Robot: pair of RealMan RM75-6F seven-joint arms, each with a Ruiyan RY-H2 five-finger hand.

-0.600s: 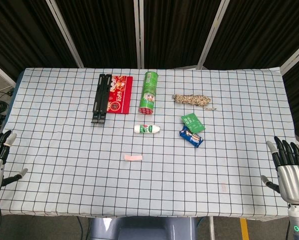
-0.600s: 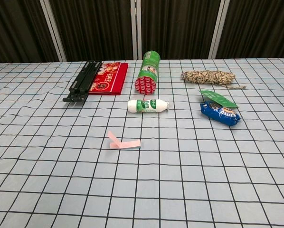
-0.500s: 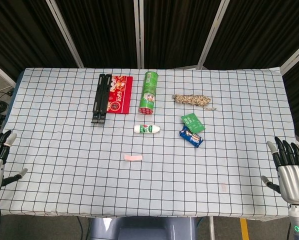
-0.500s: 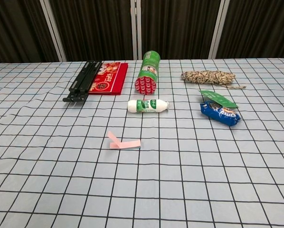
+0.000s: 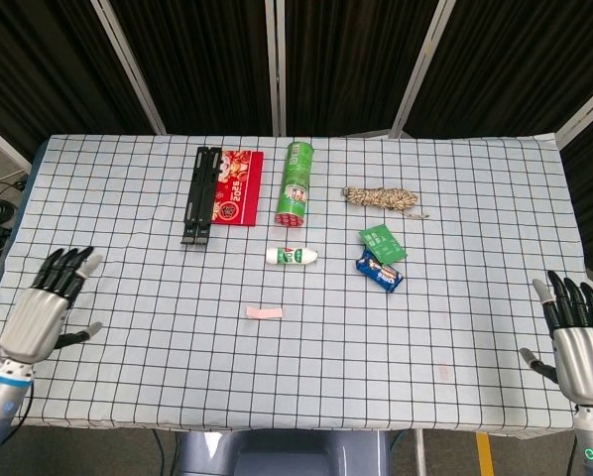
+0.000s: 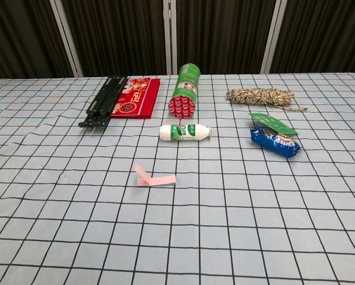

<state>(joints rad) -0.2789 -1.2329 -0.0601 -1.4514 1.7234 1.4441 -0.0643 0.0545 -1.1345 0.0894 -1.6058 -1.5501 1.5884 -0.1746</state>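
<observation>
Only the head view shows the left robot hand [image 5: 41, 312] and right robot hand [image 5: 574, 342], both spread and holding nothing; the chest view shows neither. Nearest the left one, the black folding stand lies at the back left of the worktop. Since earlier, the left robot hand has moved inward over the worktop edge.

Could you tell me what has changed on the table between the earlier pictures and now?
The left hand has moved inward from the table's left edge over the checked cloth, fingers apart, holding nothing. The right hand stays open at the right edge, and every item on the cloth lies where it was.
</observation>
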